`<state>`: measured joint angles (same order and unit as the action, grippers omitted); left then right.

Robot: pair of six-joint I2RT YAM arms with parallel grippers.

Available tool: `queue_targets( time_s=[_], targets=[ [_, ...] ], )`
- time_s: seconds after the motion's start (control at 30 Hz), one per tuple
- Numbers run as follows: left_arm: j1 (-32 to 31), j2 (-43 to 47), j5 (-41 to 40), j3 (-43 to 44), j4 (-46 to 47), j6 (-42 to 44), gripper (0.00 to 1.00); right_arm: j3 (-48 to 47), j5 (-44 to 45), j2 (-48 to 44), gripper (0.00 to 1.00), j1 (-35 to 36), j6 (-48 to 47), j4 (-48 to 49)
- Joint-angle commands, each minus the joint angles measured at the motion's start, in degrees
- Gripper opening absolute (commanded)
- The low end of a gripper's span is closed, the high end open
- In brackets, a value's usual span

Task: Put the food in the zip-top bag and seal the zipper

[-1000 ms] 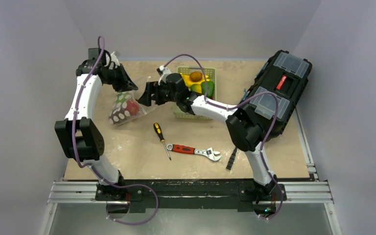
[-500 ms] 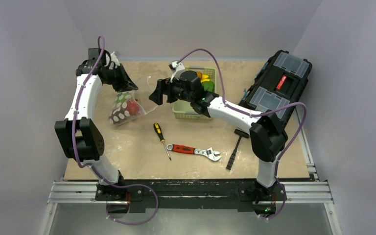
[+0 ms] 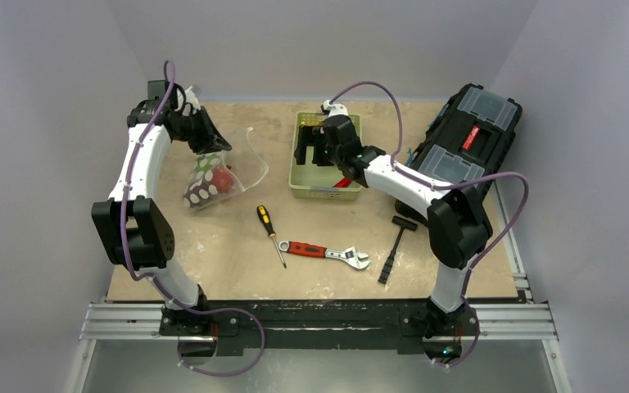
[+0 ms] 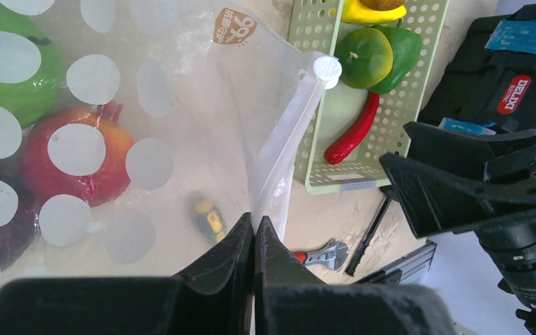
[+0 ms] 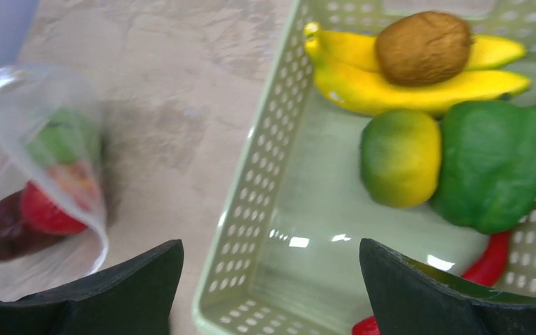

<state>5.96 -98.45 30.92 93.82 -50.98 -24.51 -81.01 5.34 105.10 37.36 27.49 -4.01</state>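
Observation:
The clear dotted zip-top bag (image 3: 213,176) lies at the back left with a red fruit (image 4: 73,164), a green fruit (image 4: 7,77) and a dark one inside. My left gripper (image 4: 255,222) is shut on the bag's mouth edge beside the zipper (image 4: 289,132), holding it up. My right gripper (image 5: 272,269) is open and empty above the pale green basket (image 3: 305,185). In the basket lie bananas (image 5: 419,80), a brown kiwi (image 5: 424,38), a yellow-green citrus (image 5: 400,157), a green pepper (image 5: 502,164) and a red chili (image 5: 488,262).
A screwdriver (image 3: 269,233), an adjustable wrench (image 3: 328,254) and a hammer (image 3: 393,250) lie on the table in front. A black toolbox (image 3: 467,151) stands at the right.
My right gripper has swung right, away from the bag's mouth, to above the basket. The left gripper keeps holding the bag's edge unmoved.

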Motion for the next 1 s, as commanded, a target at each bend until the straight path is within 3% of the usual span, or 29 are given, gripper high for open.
queue_targets(
  time_s=[0.0, 0.23, 0.43, 0.97],
  targets=[
    [0.4, 2.0, 1.8, -0.3, 1.8, -0.6, 0.0, -8.6, 16.0, 2.9, 0.99, 0.3, -0.1, -12.3],
    [0.5, 2.0, 1.8, -0.3, 1.8, -0.6, 0.0, -17.8, 31.1, 9.7, 0.99, 0.9, -4.4, -19.9],
    [0.4, 2.0, 1.8, -0.3, 1.8, -0.6, 0.0, -22.8, 40.6, 14.8, 0.96, 3.1, -10.1, -20.4],
    [0.4, 1.9, 1.9, -0.4, 1.8, -0.6, 0.0, -31.1, 52.6, 28.1, 0.9, 6.9, -23.4, -12.7]
  ],
)
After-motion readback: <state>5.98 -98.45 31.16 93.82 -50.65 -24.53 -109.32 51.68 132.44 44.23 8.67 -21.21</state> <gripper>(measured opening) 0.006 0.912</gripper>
